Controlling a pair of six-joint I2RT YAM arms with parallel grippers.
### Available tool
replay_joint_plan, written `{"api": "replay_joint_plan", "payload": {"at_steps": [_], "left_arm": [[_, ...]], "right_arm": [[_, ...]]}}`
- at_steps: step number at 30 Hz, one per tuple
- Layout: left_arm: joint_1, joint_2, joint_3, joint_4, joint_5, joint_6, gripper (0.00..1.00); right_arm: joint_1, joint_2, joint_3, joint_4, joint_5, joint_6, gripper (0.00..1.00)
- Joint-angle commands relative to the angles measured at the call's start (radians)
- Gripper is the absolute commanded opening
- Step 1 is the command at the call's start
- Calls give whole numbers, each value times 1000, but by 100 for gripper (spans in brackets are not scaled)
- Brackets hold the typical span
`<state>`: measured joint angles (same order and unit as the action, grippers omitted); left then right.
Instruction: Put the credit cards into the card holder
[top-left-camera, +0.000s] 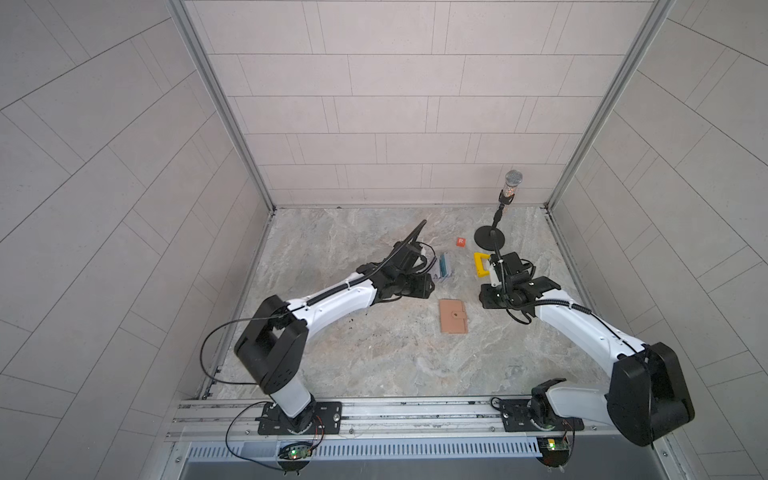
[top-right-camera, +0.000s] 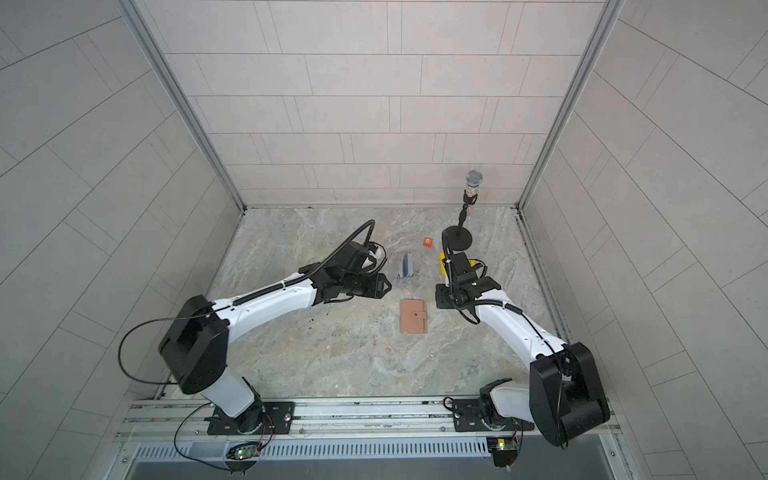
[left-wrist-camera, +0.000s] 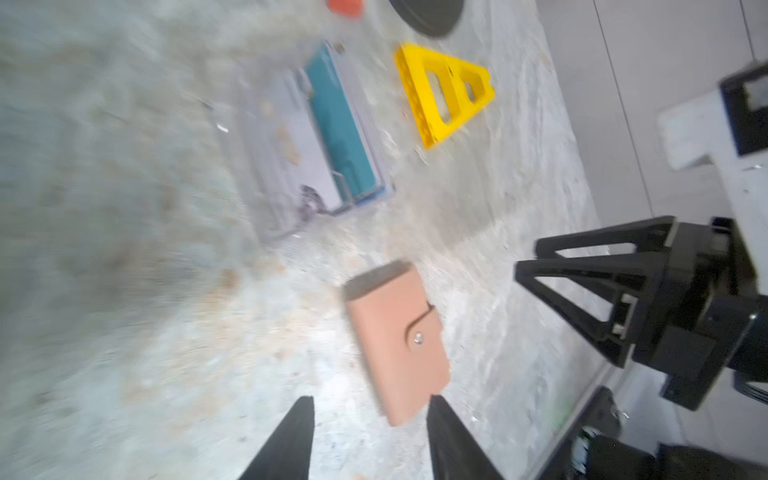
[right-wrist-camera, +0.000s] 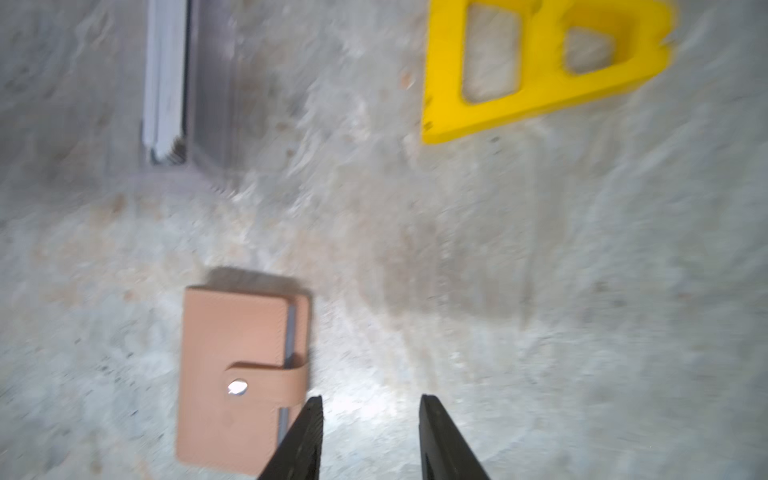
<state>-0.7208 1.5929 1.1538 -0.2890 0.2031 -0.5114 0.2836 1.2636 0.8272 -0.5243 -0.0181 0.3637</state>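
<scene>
Left wrist view is showing left fingers (left-wrist-camera: 291, 440) apart, empty; right fingers (right-wrist-camera: 303, 436) are standing likewise. Thin, slick cards (left-wrist-camera: 345, 124) are likely needing an upper-edge pinch

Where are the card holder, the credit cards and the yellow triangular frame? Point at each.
card holder (top-left-camera: 451, 322): in a top view, middle of its tan cover.
credit cards (left-wrist-camera: 345, 120): left wrist view, face of the teal card.
yellow triangular frame (right-wrist-camera: 540, 54): right wrist view, bar between its two holes.
</scene>
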Motion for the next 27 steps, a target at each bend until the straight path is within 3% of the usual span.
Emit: {"api": "replay_joint_plan", "payload": {"at_steps": [1,5,10,15,20,23,27], "left_arm": [[42,-97,-61,-180,-407,110,53],[80,-210,-147,-165,-692,160,61],[168,-274,-234,-104,-959,208,71],[247,-270,-322,19,-1152,233,79],[309,-224,-450,295,-1195,332,88],[352,-177,-494,431,-1146,409,90],[383,-110,-538,609,-1078,498,93]], "right_arm": [[1,-31,9,6,337,-55,41],[-26,-27,1,61,495,-52,44],[-53,-21,-42,187,661,-40,46],[-87,3,-98,346,737,-42,47],[-97,63,-143,503,816,-90,48],[-103,102,-171,600,813,-131,49],[-109,145,-283,862,741,-203,50]]}}
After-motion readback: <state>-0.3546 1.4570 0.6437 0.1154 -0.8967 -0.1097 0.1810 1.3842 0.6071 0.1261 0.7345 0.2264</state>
